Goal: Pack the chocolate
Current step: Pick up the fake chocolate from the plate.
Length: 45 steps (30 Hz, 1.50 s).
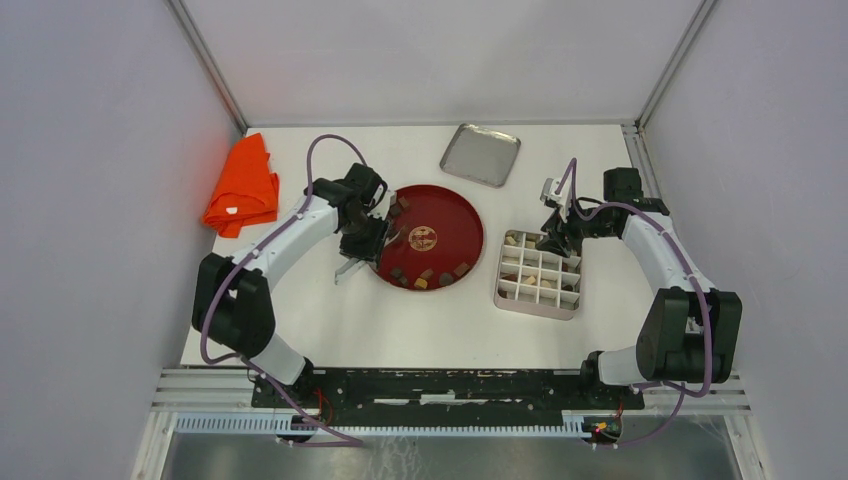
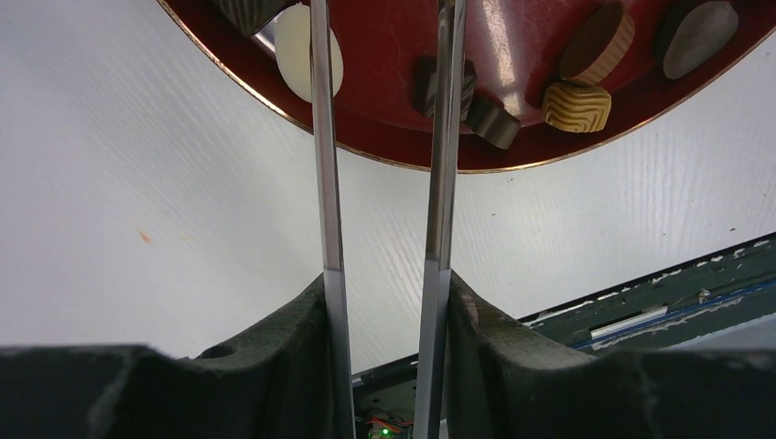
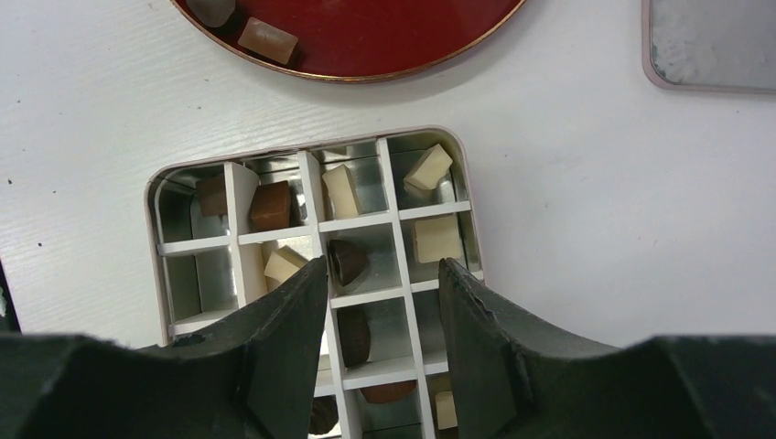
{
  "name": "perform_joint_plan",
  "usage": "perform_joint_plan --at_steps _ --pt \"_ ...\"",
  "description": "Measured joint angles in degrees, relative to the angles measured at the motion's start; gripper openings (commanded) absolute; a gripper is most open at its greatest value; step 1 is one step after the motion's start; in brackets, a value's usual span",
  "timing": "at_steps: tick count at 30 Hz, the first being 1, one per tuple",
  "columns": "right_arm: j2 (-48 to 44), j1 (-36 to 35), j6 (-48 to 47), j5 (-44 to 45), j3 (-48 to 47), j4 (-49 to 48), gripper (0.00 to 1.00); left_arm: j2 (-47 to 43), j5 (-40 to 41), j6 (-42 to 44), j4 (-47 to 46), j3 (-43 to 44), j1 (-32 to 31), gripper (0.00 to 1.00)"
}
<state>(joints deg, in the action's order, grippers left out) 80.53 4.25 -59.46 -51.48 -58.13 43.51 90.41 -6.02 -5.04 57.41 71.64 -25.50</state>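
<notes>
White counter (image 1: 330,320). My left hand (image 2: 380,27) hangs over the plate (image 2: 384,137), blades apart and empty, a dark chocolate (image 2: 468,87) just behind the right blade. My right hand (image 3: 375,274) hovers open above the box (image 3: 156,197), more chocolate sitting in the cells beneath it.

Bright, even light comes from above; shadows on the white table (image 1: 330,320) are soft and pale. The red plate (image 2: 384,82) carries a white glare streak, while the chocolate (image 2: 576,105) on it looks sharp. Both wrist views blur darkly at their near edge.
</notes>
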Motion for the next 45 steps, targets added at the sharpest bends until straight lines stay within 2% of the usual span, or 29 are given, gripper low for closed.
perform_joint_plan --at_steps 45 --pt "0.1 0.0 -0.9 0.0 0.0 0.9 0.54 3.1 1.4 0.0 1.9 2.7 0.0 0.47"
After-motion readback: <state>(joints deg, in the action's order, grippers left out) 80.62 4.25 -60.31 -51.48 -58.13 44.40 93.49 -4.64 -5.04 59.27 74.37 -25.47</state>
